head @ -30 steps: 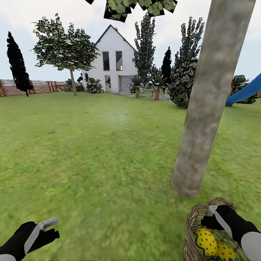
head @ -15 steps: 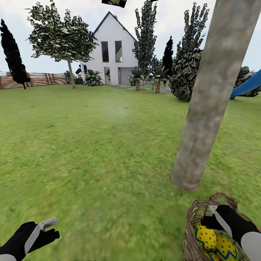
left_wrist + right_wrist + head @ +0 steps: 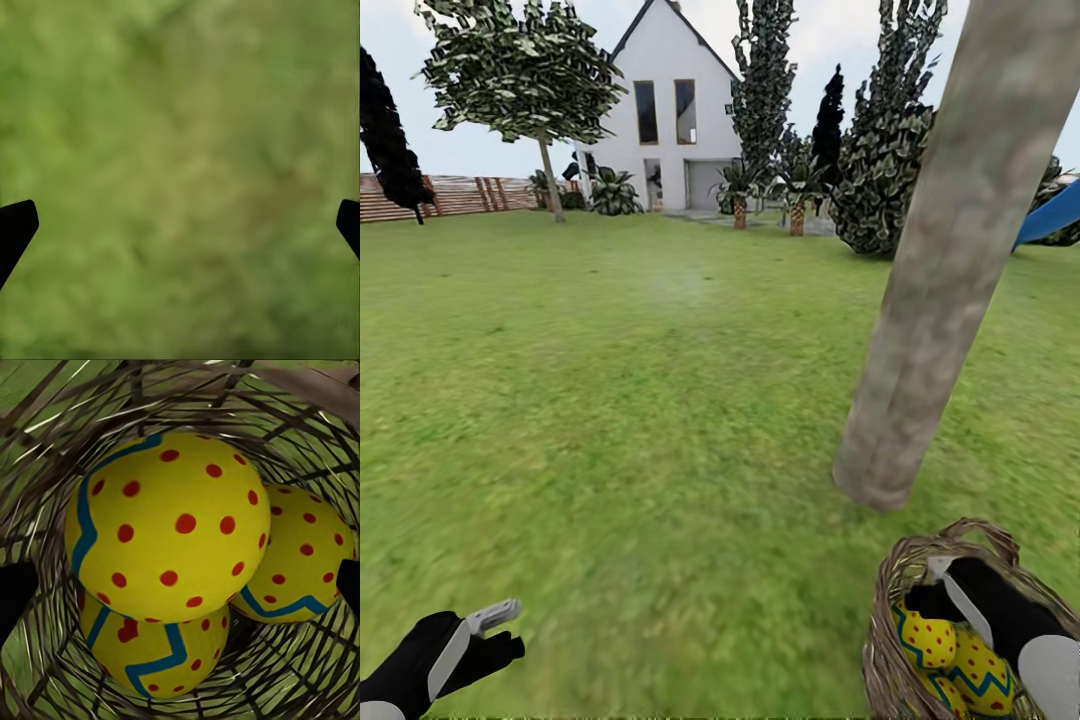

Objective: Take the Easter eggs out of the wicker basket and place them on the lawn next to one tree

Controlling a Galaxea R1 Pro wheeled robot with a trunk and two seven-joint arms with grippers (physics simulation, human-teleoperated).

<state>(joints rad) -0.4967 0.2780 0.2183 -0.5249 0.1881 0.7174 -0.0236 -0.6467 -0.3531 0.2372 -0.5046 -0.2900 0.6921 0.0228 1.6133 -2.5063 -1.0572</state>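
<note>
1. Right gripper [image 3: 945, 590] fingers are spread wide, tips at both edges of the right wrist view, nothing held; it hangs inside the wicker basket [image 3: 895, 600] mouth, just above the eggs.
2. Left gripper [image 3: 495, 625] fingers are also wide apart and empty, low over bare lawn [image 3: 640, 420], well apart from the basket.
3. Three Easter eggs [image 3: 169, 525] sit in the basket, all touching; the top one rests on the other two.
4. Basket stands on grass in front of the tree [image 3: 930, 300].
5. White house [image 3: 675, 105] is far behind the tree.
</note>
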